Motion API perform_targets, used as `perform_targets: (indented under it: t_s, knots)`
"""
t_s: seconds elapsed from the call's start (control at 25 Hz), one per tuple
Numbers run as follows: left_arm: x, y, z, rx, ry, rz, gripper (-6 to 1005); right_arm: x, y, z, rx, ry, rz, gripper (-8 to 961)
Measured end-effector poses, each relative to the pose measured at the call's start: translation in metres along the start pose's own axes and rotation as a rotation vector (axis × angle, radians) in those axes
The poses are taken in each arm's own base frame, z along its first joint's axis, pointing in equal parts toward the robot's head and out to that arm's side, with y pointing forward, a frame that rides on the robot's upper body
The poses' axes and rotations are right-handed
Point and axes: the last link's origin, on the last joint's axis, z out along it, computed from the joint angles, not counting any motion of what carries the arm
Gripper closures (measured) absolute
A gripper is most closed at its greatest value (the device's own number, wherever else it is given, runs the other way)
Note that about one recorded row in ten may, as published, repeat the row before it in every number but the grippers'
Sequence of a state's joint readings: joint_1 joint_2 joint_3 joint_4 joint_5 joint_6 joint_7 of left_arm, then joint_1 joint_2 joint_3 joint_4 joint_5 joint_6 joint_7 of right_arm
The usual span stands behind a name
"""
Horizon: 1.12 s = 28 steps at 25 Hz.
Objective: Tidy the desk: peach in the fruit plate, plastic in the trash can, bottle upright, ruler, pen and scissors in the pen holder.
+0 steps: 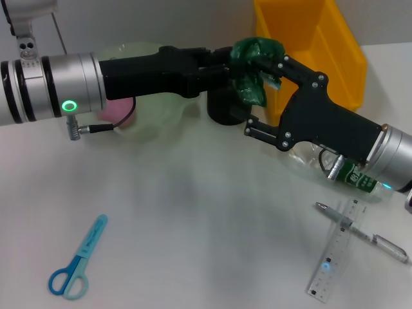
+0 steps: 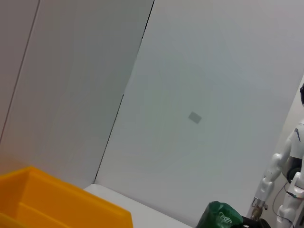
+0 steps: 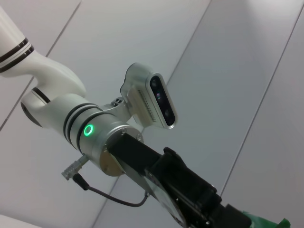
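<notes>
Up at twelve o'clock, beside the yellow bin [image 1: 309, 45], my two grippers are meeting around the green plastic [image 1: 252, 67]. My left gripper [image 1: 225, 67] is pinching it; I cannot tell if my right gripper [image 1: 273, 71] is gripping too. The peach [image 1: 116, 112] is sitting in the plate [image 1: 154, 122]. Still waiting: the bottle [image 1: 347, 170] lying flat, the scissors [image 1: 78, 265], pen [image 1: 364, 233] and ruler [image 1: 335, 261], whose long side is running from seven toward one.
</notes>
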<state>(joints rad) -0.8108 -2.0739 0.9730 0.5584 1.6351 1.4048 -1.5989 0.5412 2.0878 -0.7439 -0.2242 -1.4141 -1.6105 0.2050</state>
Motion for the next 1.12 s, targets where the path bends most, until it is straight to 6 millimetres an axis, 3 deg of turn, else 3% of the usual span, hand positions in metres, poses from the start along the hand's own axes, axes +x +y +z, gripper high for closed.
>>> perform_targets:
  t_s: [0.08,0.52,0.88,1.12]
  knots:
    - [0.0,0.0,0.0,-0.001,-0.001,-0.005,495,0.0,0.0,0.001,-0.002,-0.002,0.002,224]
    - [0.002,-0.004,-0.004,0.03,0.032,-0.023,954,0.0,0.0,0.0,0.008,-0.003,0.004,225]
    - [0.002,-0.008,-0.005,0.054,0.039,-0.027,1001,0.0,-0.001,-0.005,0.051,-0.005,0.019,225]
    - [-0.001,-0.016,-0.014,0.117,0.077,-0.039,1000,0.002,-0.005,-0.017,0.149,-0.002,0.124,226]
